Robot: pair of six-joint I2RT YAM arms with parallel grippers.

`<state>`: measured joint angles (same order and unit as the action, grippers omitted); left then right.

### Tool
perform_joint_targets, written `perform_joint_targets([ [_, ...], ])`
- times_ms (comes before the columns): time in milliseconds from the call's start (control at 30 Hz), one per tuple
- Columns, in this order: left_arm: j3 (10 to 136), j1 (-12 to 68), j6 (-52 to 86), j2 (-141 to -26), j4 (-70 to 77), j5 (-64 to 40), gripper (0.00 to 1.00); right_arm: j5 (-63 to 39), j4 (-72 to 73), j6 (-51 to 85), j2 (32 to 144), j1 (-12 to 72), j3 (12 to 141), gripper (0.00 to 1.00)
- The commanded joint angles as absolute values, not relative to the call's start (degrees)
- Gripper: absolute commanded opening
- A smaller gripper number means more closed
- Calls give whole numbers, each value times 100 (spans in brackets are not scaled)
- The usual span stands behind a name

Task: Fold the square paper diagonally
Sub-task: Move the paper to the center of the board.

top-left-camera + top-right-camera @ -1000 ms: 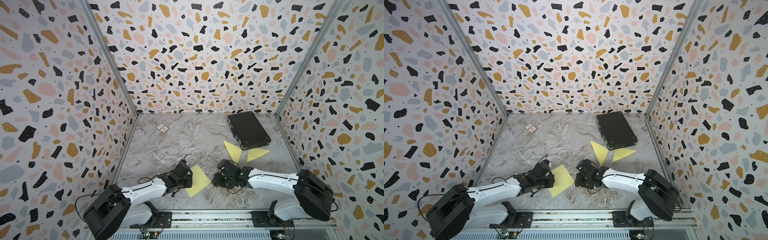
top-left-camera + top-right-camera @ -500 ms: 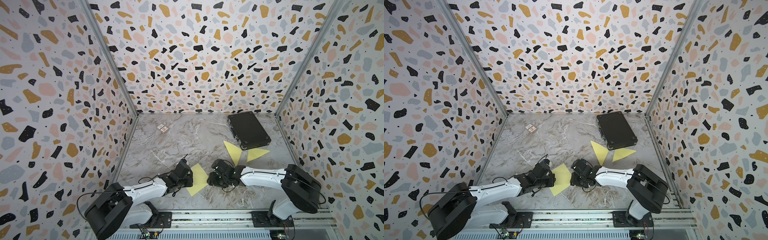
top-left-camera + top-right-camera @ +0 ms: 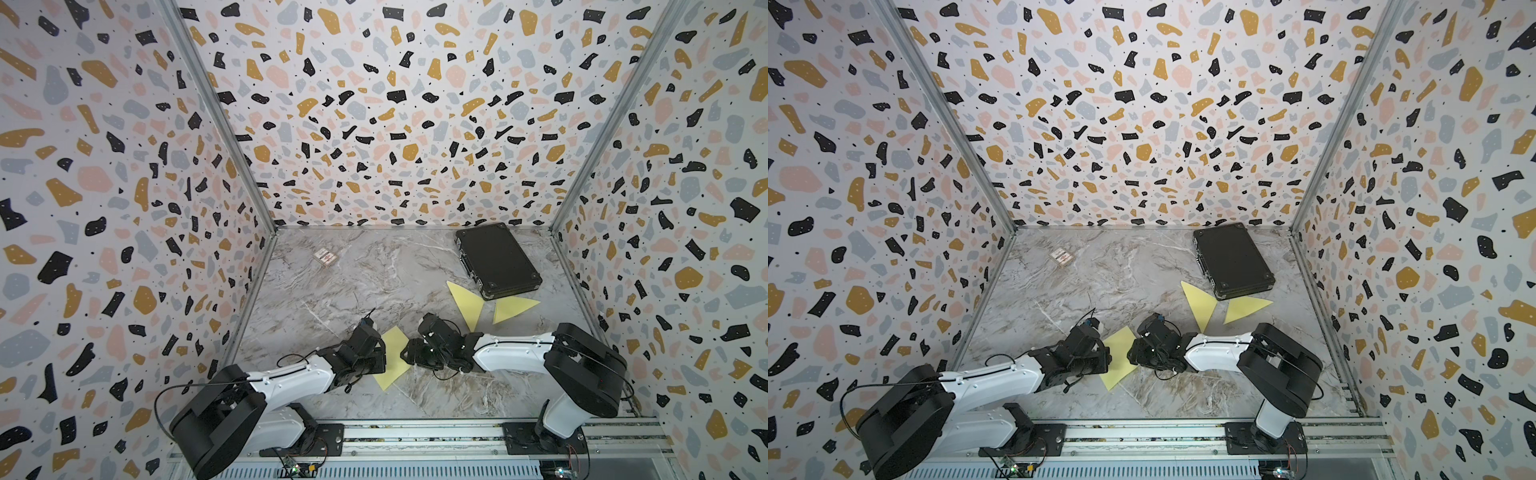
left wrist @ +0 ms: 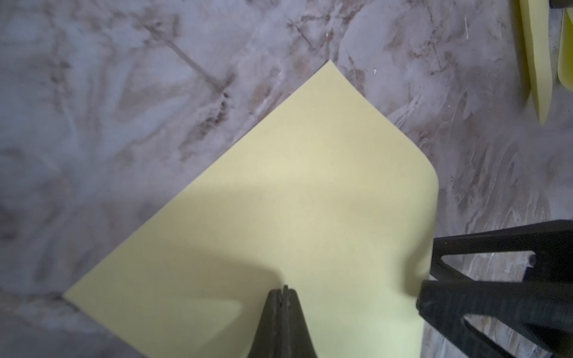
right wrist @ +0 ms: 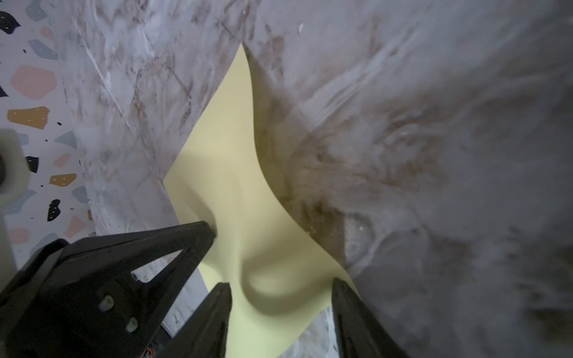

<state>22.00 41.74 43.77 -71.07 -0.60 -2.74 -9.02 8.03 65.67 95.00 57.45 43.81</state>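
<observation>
The yellow square paper [image 3: 394, 353] [image 3: 1121, 355] lies near the front of the marble table, between my two grippers. My left gripper [image 4: 285, 289] is shut, with its tip pressed down on the sheet [image 4: 310, 186]. In both top views it [image 3: 379, 362] [image 3: 1106, 362] covers the paper's left part. My right gripper [image 5: 282, 283] is open and straddles the opposite corner, which bulges up off the table between its fingers. The paper [image 5: 235, 186] curls there. In both top views the right gripper [image 3: 409, 355] [image 3: 1133, 354] sits at the sheet's right corner.
A black case [image 3: 496, 259] lies at the back right. Two folded yellow triangles [image 3: 467, 305] [image 3: 513, 309] rest in front of it. A small packet [image 3: 325, 257] sits at the back left. Patterned walls close in three sides.
My right gripper has slid left to the paper's right corner, and that corner now bulges up between its fingers. The left gripper has stayed pressed on the sheet.
</observation>
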Motion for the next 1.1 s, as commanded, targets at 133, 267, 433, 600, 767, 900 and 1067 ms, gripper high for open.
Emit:
perform_joint_targets([
  [133,1934,4157,4445,-7204,-440,-325,0,-1037,1819,6745,9651,5714,4212,59],
  [267,1925,4157,4438,-7174,-459,-308,0,-1066,2170,6772,9677,5687,4196,59],
  [433,1915,4157,4427,-7210,-339,-333,0,-1191,2496,6837,9655,5670,4113,59],
  [600,1947,4157,4414,-7227,-373,-391,0,-981,2505,6804,9328,5675,3908,59],
  [767,1918,4157,4401,-7215,-398,-343,0,-1013,2491,6725,9149,5677,3889,59],
  [900,1898,4157,4421,-7194,-378,-343,0,-1099,2592,6732,9130,5676,3920,59],
  [1067,1898,4157,4421,-7139,-430,-326,0,-1090,2559,6708,8916,5678,3920,58],
])
